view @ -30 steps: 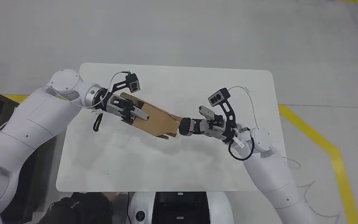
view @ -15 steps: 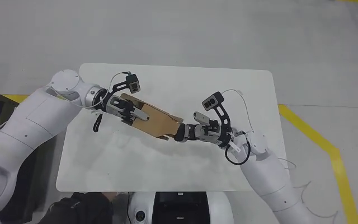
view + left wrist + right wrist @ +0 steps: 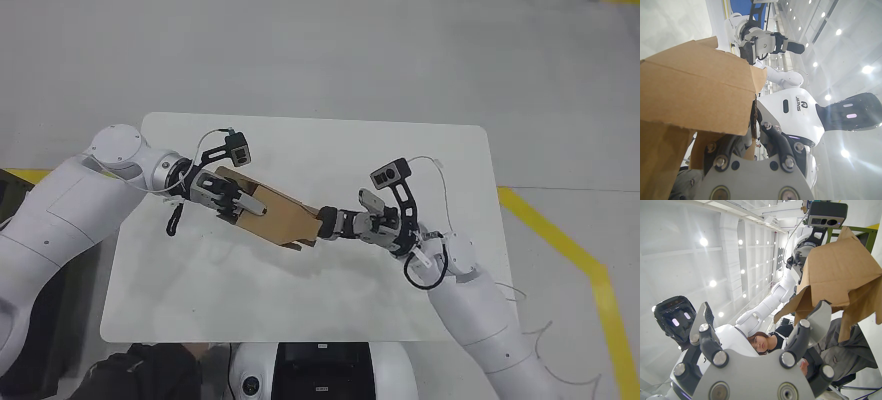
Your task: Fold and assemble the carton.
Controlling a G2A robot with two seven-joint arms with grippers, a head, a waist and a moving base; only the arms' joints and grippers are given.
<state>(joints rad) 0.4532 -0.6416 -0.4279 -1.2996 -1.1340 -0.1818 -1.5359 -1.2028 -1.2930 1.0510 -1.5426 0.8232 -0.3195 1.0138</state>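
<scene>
1. White table (image 3: 300,300) lies underneath; the carton (image 3: 275,215) hangs over it, between both arms.
2. Left gripper (image 3: 240,203) pinches one end of the carton. Right gripper (image 3: 326,226) is spread, one finger against the far flaps.
3. Cardboard looks light, stiff across panels and floppy at creases. Flaps could tear, so take hold on a panel edge near a fold.

Overhead downward; wrist cameras upward, close beside carton (image 3: 285,218)
</scene>
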